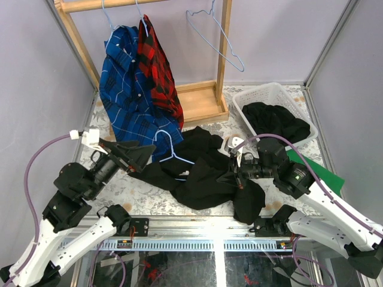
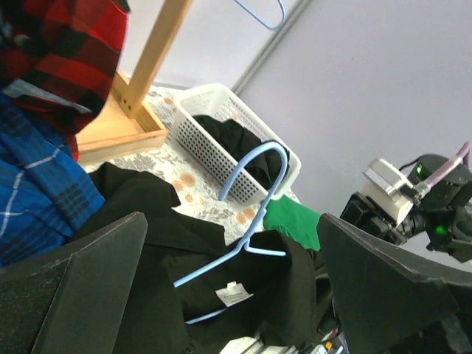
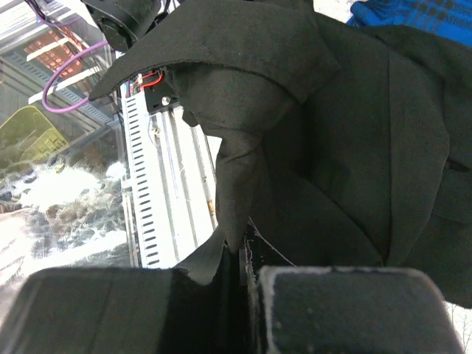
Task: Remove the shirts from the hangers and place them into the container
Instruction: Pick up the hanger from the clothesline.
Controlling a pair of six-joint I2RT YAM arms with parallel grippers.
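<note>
Black button-up shirt (image 1: 203, 170) lies crumpled on the table (image 1: 143, 194), between the two arms, with a thin light-blue wire hanger (image 2: 251, 195) still threaded through its collar. Right gripper (image 3: 243, 276): jaws closed, pinching a fold of this black fabric near the table's front edge. Left gripper (image 1: 146, 160): jaws fully spread, holding nothing, positioned at the shirt's left side facing the hanger. White lattice-sided plastic basket (image 1: 251, 98) sits at the far right and contains another black shirt (image 1: 278, 119). Blue plaid shirt (image 1: 128, 89) and red-and-black plaid shirt (image 1: 157, 72) hang on the wooden rack (image 1: 221, 54), beside one bare hanger (image 1: 218, 36). Flat green cloth (image 1: 323, 170) lies just in front of the basket.
</note>
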